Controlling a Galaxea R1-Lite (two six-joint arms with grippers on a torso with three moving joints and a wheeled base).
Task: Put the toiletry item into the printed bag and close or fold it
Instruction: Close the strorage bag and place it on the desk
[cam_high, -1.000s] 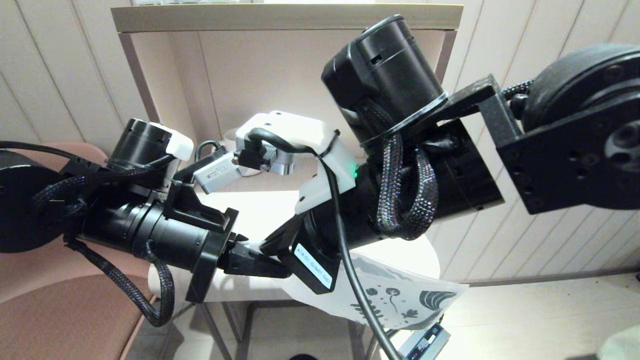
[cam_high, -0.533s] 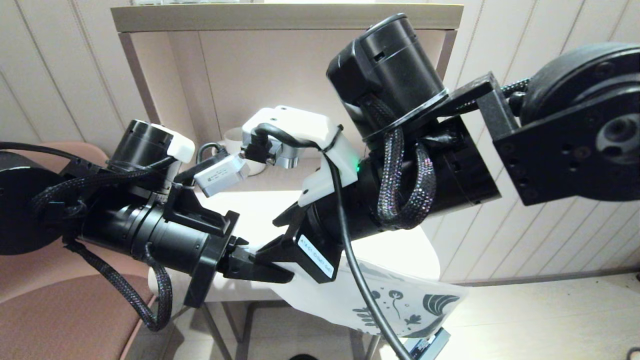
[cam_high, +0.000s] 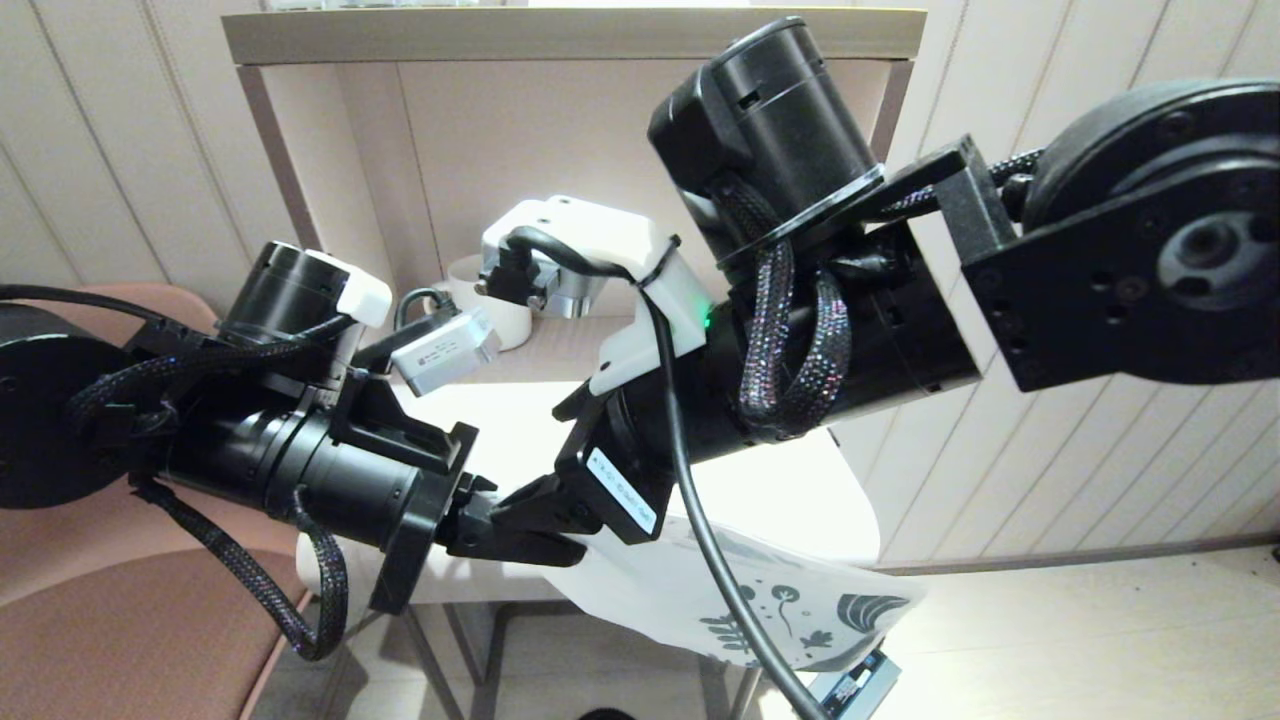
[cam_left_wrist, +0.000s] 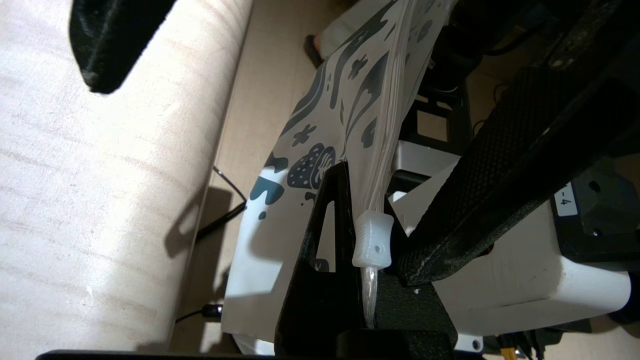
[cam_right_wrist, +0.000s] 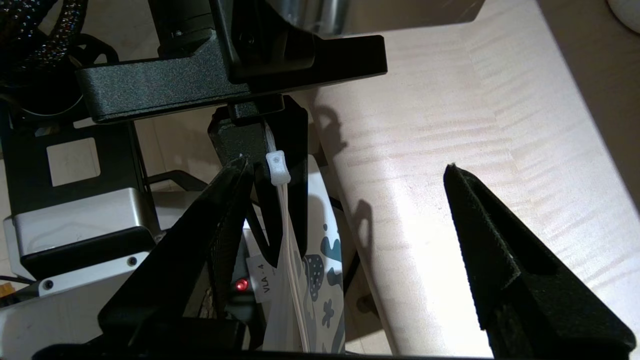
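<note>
Printed bag (cam_left_wrist: 320, 125) pinched in left tool (cam_left_wrist: 367, 280), slider (cam_right_wrist: 278, 167) visible only from wrists

Printed bag (cam_high: 700, 600): white translucent pouch, teal leaf prints at lower end, hung off table edge, zip end uppermost, white slider at top. Comb not visible.

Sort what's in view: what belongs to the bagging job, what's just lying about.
Job:
- printed bag, hanging off the table edge
- its white zip slider
- left gripper, shut on the bag's zip edge
- right gripper, open beside it

Lying about:
- white mug at the back
- table
- chair
</note>
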